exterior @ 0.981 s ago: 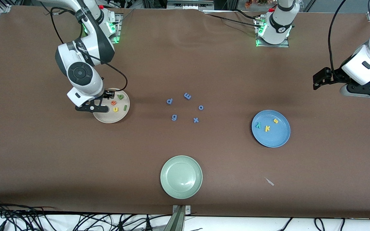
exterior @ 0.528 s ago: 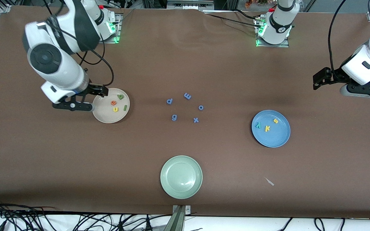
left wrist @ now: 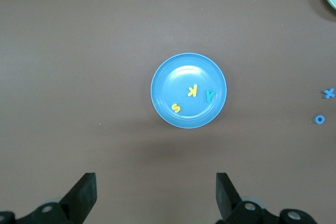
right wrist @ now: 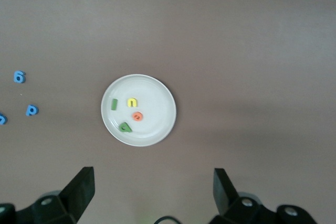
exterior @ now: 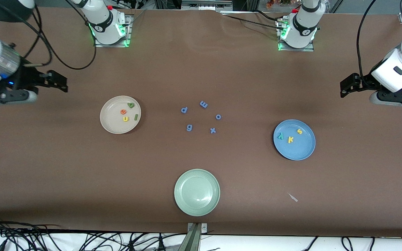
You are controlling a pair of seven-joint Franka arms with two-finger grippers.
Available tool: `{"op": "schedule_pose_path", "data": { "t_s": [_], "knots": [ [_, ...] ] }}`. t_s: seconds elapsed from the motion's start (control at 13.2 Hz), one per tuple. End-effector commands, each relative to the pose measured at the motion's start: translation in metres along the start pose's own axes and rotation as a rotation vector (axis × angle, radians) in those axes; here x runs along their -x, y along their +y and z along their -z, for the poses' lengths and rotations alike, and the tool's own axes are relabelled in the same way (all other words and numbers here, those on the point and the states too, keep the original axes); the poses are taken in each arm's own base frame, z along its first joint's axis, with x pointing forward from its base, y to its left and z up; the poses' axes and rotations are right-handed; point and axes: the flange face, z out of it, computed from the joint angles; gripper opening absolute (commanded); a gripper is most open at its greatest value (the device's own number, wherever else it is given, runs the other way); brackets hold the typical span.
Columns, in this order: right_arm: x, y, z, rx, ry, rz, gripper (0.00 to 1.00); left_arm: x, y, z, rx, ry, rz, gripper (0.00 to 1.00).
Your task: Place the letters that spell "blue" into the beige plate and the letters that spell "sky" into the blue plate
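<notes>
The beige plate [exterior: 112, 123] holds the dark green b [exterior: 131, 105], orange e [exterior: 123, 112], yellow u [exterior: 125, 119] and light green l [exterior: 136, 117]. In the blue plate [exterior: 298, 150] lie the yellow s [exterior: 299, 131], yellow k [exterior: 290, 139] and teal y [exterior: 280, 136]. My right gripper [exterior: 61, 83] hangs open and empty over bare table at the right arm's end, with the beige plate [right wrist: 157, 103] in its wrist view. My left gripper [exterior: 344, 89] waits open and empty at the left arm's end, over bare table to the side of the blue plate [left wrist: 173, 77].
An empty pale green plate [exterior: 196, 192] sits near the front edge. Several blue letters lie mid-table, among them p [exterior: 184, 110], m [exterior: 203, 104] and x [exterior: 213, 130]. A small pale scrap [exterior: 293, 197] lies nearer the camera than the blue plate.
My right gripper has lifted off the beige plate and drawn back toward the right arm's end of the table, jaws spread wide. The left arm has not moved.
</notes>
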Motion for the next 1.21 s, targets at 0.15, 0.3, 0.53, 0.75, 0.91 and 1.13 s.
{"op": "schedule_pose_path", "data": {
  "t_s": [0.15,0.3,0.53,0.75,0.91,1.13],
  "knots": [
    [-0.001,-0.004,0.004,0.006,-0.015,0.017,1.00,0.002,-0.003,0.007,-0.021,0.001,-0.021,1.00],
    [0.000,-0.002,0.007,0.005,-0.024,0.012,1.00,0.002,-0.003,0.007,-0.021,0.002,-0.021,1.00],
    [-0.003,-0.003,0.007,0.002,-0.031,0.005,1.00,0.002,-0.002,0.007,-0.021,0.001,-0.023,1.00],
    [-0.004,-0.005,0.007,-0.001,-0.028,0.005,1.00,0.002,-0.002,0.007,-0.021,0.001,-0.023,1.00],
    [-0.004,-0.004,0.008,0.002,-0.018,0.005,1.00,0.002,-0.003,0.007,-0.021,0.001,-0.021,1.00],
    [-0.003,0.005,0.014,0.003,-0.012,-0.001,1.00,0.002,-0.003,0.007,-0.021,0.002,-0.021,1.00]
  ]
}}
